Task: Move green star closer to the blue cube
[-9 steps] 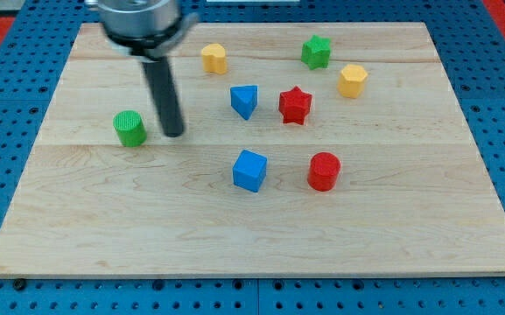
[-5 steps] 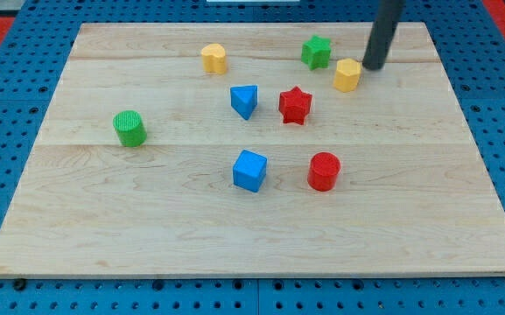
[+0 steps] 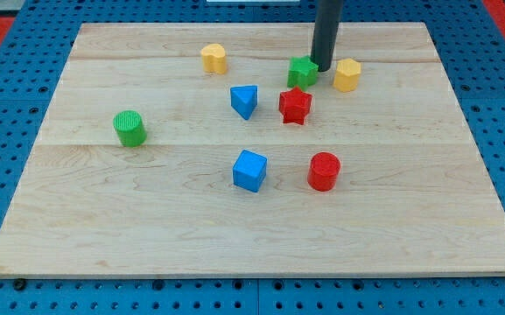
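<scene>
Standing upright near the view's top, the dark rod (image 3: 326,31) is running off the upper edge of the picture, so whatever is carrying it is cut off. My tip (image 3: 323,68) is sitting right against the upper right side of the green star (image 3: 302,72), seemingly touching it, though the rod is covering that edge of the star and the contact itself is hard to make out. No claw is showing anywhere; the arm is ending in the bare rod, which is holding nothing. The green star is lying just above the red star (image 3: 295,105), the two looking nearly in contact, with the yellow block (image 3: 347,75) just to its right on the other side of the tip. The blue cube (image 3: 250,170) is resting well below the green star, near the middle of the board (image 3: 103,236), with the red cylinder (image 3: 324,171) beside it toward the view's right. A blue wedge-like block (image 3: 245,101) is sitting left of the red star; its exact shape is hard to tell from this angle. Another yellow block (image 3: 214,59) is lying near the top, and a green cylinder (image 3: 130,129) is standing apart at the view's left. Blue pegboard (image 3: 7,175) is surrounding the board, its edges cropped.
</scene>
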Controlling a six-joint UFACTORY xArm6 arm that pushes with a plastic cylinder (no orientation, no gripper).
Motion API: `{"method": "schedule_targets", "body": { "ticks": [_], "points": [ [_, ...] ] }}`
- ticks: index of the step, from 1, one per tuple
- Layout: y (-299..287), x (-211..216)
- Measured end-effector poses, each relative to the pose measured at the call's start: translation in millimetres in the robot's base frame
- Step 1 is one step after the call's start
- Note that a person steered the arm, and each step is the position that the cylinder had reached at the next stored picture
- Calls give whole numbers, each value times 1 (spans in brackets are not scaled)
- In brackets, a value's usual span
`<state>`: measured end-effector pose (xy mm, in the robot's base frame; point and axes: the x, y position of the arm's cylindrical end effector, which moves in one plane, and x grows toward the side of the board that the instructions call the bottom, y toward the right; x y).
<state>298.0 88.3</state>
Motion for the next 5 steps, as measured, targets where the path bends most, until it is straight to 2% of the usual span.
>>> {"method": "schedule_targets", "body": {
  "ticks": [1, 5],
  "points": [
    [-49, 0],
    [-176, 100]
  ]
}}
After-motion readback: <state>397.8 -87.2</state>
